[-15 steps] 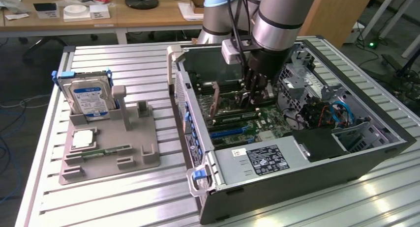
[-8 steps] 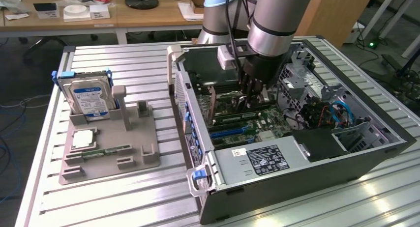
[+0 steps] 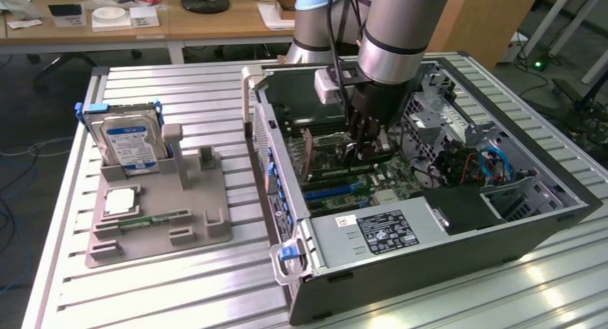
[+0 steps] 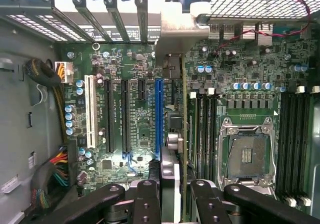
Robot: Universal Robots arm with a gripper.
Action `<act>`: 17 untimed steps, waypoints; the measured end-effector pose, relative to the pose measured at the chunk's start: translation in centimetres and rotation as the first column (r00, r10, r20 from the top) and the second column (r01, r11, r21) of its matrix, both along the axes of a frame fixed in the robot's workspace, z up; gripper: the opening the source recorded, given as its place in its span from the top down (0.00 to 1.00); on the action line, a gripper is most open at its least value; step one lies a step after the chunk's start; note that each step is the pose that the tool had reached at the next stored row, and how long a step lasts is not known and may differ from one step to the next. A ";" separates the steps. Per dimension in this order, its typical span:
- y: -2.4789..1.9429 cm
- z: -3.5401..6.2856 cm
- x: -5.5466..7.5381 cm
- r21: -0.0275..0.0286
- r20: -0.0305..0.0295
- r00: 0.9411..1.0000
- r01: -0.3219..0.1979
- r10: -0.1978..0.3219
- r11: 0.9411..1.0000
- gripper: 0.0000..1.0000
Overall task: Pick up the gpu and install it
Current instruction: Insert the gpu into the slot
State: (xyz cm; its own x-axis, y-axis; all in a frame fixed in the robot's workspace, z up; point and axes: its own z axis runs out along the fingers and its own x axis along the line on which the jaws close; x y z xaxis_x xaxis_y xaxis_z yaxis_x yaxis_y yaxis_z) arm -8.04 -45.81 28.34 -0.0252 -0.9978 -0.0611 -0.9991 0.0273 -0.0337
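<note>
Gpu (image 4: 175, 126) is edge-on between the fingers (image 4: 147, 196) of the gripper (image 4: 175, 191), which is opening around board and cooler. Its silver bracket (image 4: 181, 31) is pointing away from the hand, toward the rear slot openings of the computer case (image 3: 532, 165). Beneath the hand, the blue slot (image 4: 158, 114) on the motherboard (image 4: 145, 134) is lying just beside the card's line; contact cannot be told. Judgement: the card is handling as light, stiff and fragile. Gripping the flat faces near mid-length, clear of the connector edge, is looking sound.
</note>
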 end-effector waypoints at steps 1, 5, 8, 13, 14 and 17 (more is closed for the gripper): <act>0.00 -0.02 -0.1 0.000 0.000 1.000 0.000 0.000 1.000 0.72; 0.00 -0.33 -0.6 0.000 0.000 1.000 0.000 0.000 1.000 0.72; 0.00 -0.86 -0.6 0.000 0.000 1.000 0.000 0.000 1.000 0.72; -0.02 -1.21 -0.8 0.000 0.000 1.000 0.000 0.000 1.000 0.72; -0.02 -1.24 -0.8 0.000 0.000 1.000 0.000 0.000 1.000 0.72; -0.05 -1.42 -0.8 0.000 0.000 1.000 0.000 0.000 1.000 0.72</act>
